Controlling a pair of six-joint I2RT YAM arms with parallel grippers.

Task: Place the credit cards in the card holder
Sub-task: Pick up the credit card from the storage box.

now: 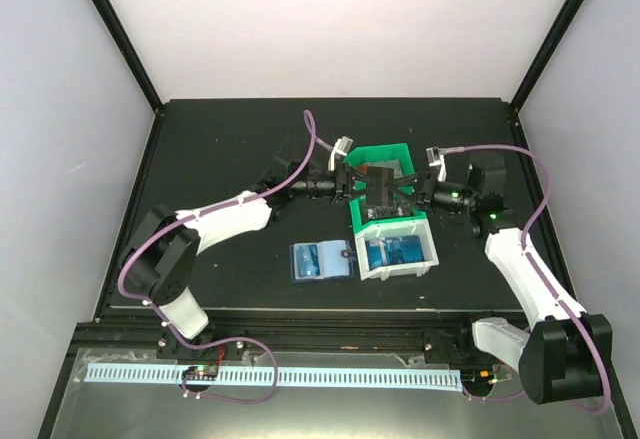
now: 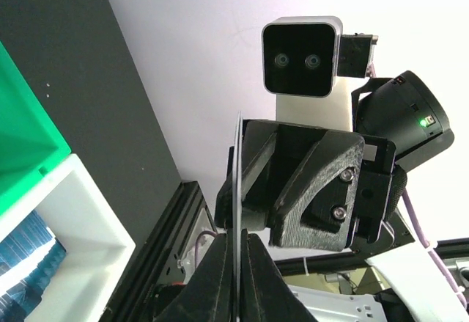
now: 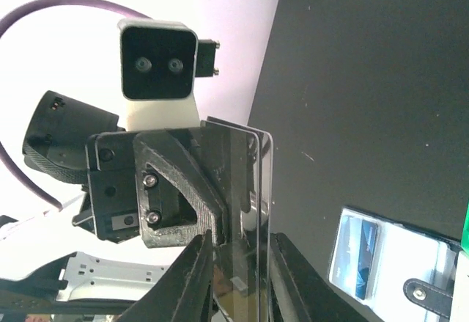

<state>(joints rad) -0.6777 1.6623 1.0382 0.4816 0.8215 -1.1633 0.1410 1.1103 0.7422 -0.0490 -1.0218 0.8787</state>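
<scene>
- Where the two arms meet above the green bin (image 1: 385, 149), at centre frame in the top view, the held cards (image 3: 242, 183) stand on edge between both grippers. Their faces are dark and glossy, and any print on them is seen too slantwise to read.
- The left gripper (image 2: 236, 263) is pinched tight on the thin card edge.
- The right gripper (image 3: 242, 282) has a finger on either side of the stack. I cannot tell whether the fingers press on it.
- The card holder (image 1: 322, 260) lies open on the black table (image 1: 220, 149), lower centre, just left of the white bin (image 1: 396, 223).
- More blue credit cards (image 1: 393, 252) lie inside that white bin. Their pale markings are too small to read.
</scene>
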